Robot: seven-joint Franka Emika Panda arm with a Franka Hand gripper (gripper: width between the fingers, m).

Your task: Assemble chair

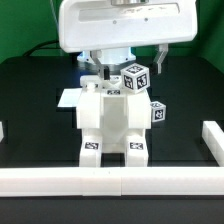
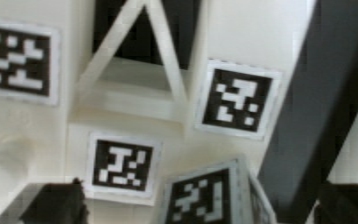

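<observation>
- Border rail (image 1: 60, 180): runs along the table (image 1: 30, 110) edge, well outboard of the jaws. Ignore it.
- Chair (image 1: 108, 120): directly below the jaws, standing on two tagged feet. Its long axis is upright, so it lines up with the jaws' approach line.
- Tagged block (image 1: 135, 78): at the chair's top and between the jaws, offset toward the exterior view's right. A second tagged piece (image 1: 157, 113) sits lower beside the body, further off the same way.
- Gripper (image 2: 153, 207): the jaws are spread wide with nothing clamped. The dark fingertips (image 2: 60, 200) stand apart, with tagged white faces beyond them.
- My read: the next move turns on that top block. You'd likely need to close the jaws on the top block, already between them. There's only one arm, so no choice there.
- Views: the exterior view gives you the chair's whole stance and its feet, and the fingers show below the wrist housing. The wrist view gives you the finger spread and four tags up close. It's blurred, and I can't tell which part each tag belongs to.
</observation>
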